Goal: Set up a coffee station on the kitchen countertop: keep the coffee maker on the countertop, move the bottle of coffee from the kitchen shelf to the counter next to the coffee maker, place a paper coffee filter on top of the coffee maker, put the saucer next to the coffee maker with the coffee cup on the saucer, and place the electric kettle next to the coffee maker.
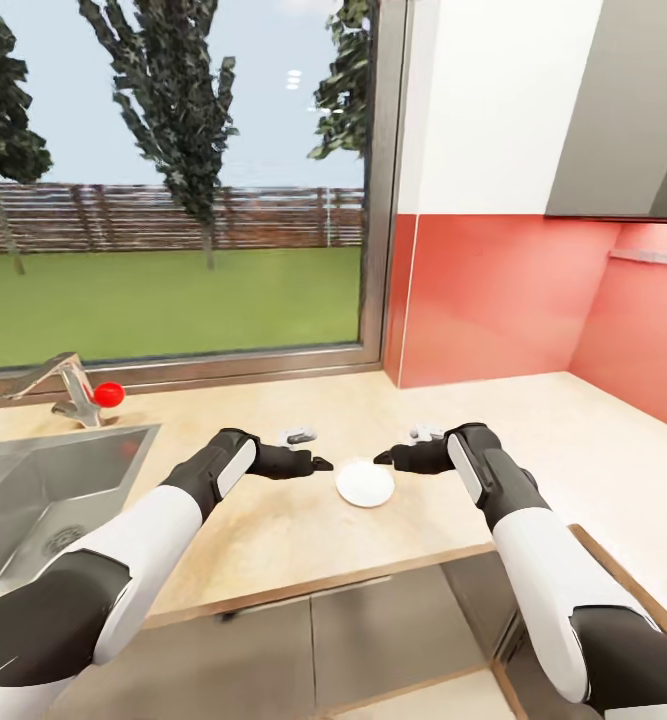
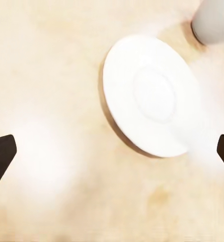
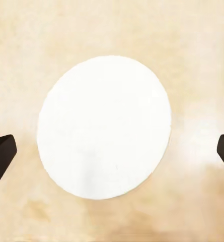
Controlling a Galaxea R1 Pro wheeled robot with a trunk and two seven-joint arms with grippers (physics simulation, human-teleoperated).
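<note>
I see both pincers, left (image 1: 323, 464) and right (image 1: 383, 458), open, flanking the saucer (image 1: 365, 483) on the surface (image 1: 273, 530).

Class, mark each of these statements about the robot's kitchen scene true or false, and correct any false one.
1. The saucer lies on the countertop between the two grippers. True.
2. A coffee cup stands on the saucer. False: the saucer is bare.
3. The left gripper is shut on the saucer. False: in the left wrist view its fingers are spread wide, off the saucer.
4. A sink lies on the robot's left side. True.
5. The right gripper is open. True: its fingertips sit far apart in the right wrist view.
</note>
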